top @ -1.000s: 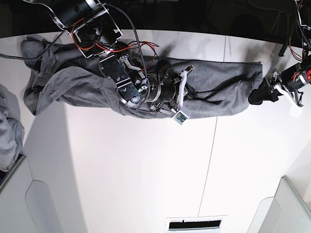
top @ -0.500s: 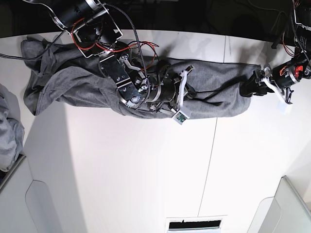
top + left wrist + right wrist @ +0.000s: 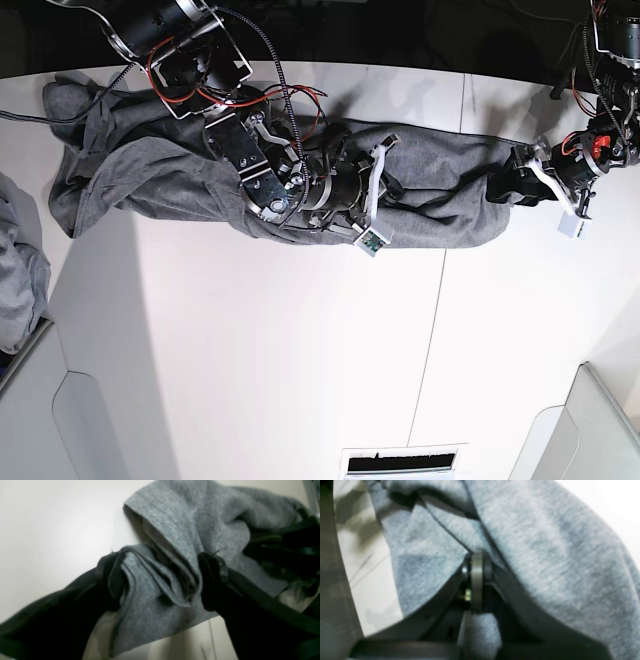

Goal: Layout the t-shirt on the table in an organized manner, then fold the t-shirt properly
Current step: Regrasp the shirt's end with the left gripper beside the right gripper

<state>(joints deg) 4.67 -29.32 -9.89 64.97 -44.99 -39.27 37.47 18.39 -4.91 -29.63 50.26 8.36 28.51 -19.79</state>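
Note:
The heather-grey t-shirt (image 3: 150, 170) lies bunched in a long band across the far part of the white table (image 3: 300, 350). My right gripper (image 3: 385, 195) sits in the middle of that band. In the right wrist view the right gripper (image 3: 476, 565) is shut, with the t-shirt (image 3: 545, 542) pinched at its tips and lying around them. My left gripper (image 3: 505, 187) is at the band's right end. Seen from the left wrist, the left gripper (image 3: 160, 580) stands open, and folded layers of the t-shirt (image 3: 190, 517) are bunched between its black fingers (image 3: 212, 580).
A paler grey cloth bundle (image 3: 20, 270) hangs over the left edge. Light grey bins stand at the near left (image 3: 60, 420) and near right (image 3: 600, 430). A thin dark seam (image 3: 430, 330) runs across the table. A white slotted plate (image 3: 400, 462) lies at the near edge.
My left gripper has moved left from beyond the shirt's right end into the cloth, pushing that end inward and bunching it. The right arm has stayed still.

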